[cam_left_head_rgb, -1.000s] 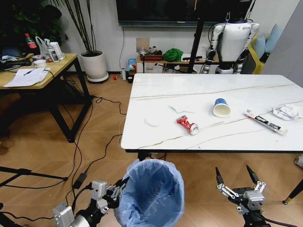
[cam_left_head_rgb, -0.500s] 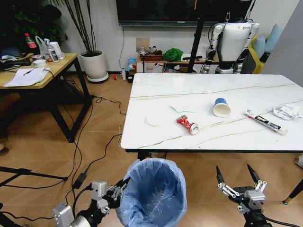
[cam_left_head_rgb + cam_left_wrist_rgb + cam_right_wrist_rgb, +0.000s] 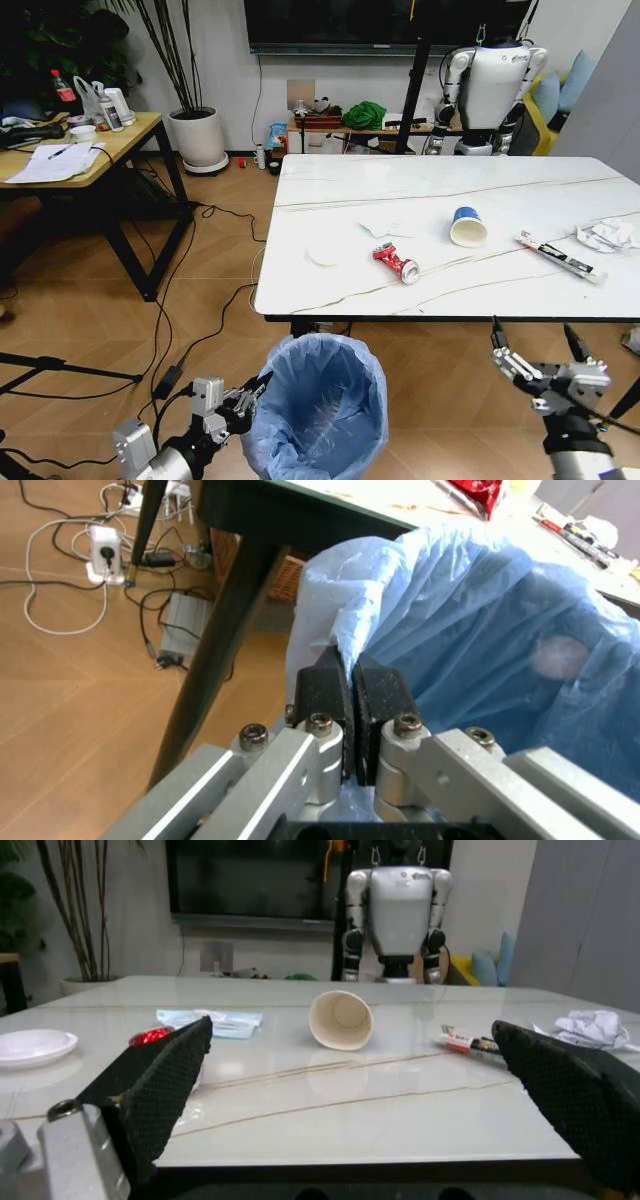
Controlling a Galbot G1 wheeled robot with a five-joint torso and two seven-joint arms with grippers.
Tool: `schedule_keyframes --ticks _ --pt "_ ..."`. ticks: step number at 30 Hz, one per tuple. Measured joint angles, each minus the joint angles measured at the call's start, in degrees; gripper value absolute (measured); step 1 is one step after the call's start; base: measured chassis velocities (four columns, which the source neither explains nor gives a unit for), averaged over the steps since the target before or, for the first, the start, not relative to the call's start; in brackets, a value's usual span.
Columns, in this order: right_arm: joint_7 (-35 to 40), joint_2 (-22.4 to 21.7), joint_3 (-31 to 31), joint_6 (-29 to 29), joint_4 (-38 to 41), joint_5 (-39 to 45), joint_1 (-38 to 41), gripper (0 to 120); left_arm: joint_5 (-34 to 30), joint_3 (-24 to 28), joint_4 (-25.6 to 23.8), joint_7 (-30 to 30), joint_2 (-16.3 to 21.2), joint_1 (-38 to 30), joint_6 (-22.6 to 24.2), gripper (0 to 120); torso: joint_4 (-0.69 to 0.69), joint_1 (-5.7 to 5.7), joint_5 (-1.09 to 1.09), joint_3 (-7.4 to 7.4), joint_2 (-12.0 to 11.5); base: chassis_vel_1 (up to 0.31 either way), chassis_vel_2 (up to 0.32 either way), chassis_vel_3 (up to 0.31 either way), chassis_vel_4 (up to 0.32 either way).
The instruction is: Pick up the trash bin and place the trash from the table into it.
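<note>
Light-blue plastic lines the trash bin (image 3: 318,410), which sits at the bottom centre of the head view, lifted just in front of the desk edge. The left pincer (image 3: 252,393), at the lower left, is closed on the folded bag at the bin rim; in the left wrist view its two black pads (image 3: 322,694) pinch the blue film tightly. The right pincer (image 3: 537,352), at the lower right of the head view, has its fingers spread wide and holds nothing; it hangs in front of the near edge of the desk (image 3: 330,305), slightly higher than the top.

Further up, on the white marble top, lies the trash: a flat white disc (image 3: 324,257), a crushed red can (image 3: 396,263), a light-blue face mask (image 3: 386,230), a paper cup (image 3: 467,227) on its side, a long wrapper (image 3: 561,258) and, near the right edge of the frame, a crumpled paper (image 3: 606,236).

To do this step well, I think the bin must stay level under the desk edge, because the grip is only on thin film and it could slip or tear. The right arm should stay above the top as it reaches for the can.
</note>
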Motion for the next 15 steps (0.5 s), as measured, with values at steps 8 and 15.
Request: schedule_keyframes --ticks 8,15 --pt "-0.42 0.58 -0.52 0.19 -0.76 0.58 -0.01 100 1.23 -0.03 -0.39 0.46 -0.93 -0.31 1.03 0 -0.01 -0.02 -0.01 -0.03 -0.05 0.0 0.0 0.0 0.0" --pt "-0.75 1.12 -0.69 0.23 -0.8 0.09 -0.37 100 1.39 0.01 -0.4 -0.23 -0.7 -0.54 1.71 0 -0.01 -0.03 -0.01 -0.04 -0.07 0.0 0.0 0.0 0.0"
